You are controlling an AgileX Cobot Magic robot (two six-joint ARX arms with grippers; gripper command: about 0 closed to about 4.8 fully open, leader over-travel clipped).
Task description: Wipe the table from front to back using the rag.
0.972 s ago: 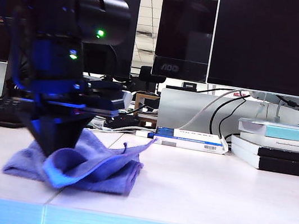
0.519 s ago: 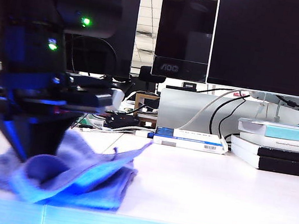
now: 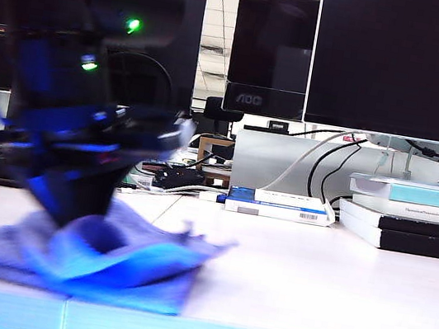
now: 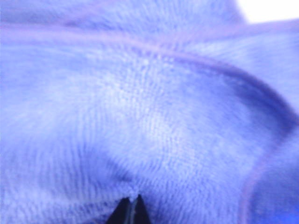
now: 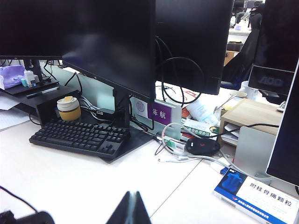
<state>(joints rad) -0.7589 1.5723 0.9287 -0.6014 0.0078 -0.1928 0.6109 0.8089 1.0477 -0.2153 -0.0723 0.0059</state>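
The lavender-blue rag [image 3: 103, 267] lies bunched on the pale table [image 3: 309, 287] near its front edge, at the left of the exterior view, blurred by motion. My left gripper [image 3: 70, 212] presses down into it from above. In the left wrist view the rag [image 4: 154, 107] fills the picture, and the left gripper [image 4: 131, 199] is shut with a pinch of cloth at its tips. My right gripper [image 5: 132, 195] is shut on nothing and hangs above the bare table [image 5: 60, 177], away from the rag.
A blue-and-white box [image 3: 280, 205] and a stack of books [image 3: 412, 216] lie at the back right under dark monitors [image 3: 403, 60]. A black keyboard [image 5: 79, 136], a cup, cables and a mouse crowd the back of the desk.
The left arm has dragged the rag towards the front edge of the table. The rag's left end now lies further left, and its folds have flattened and spread.
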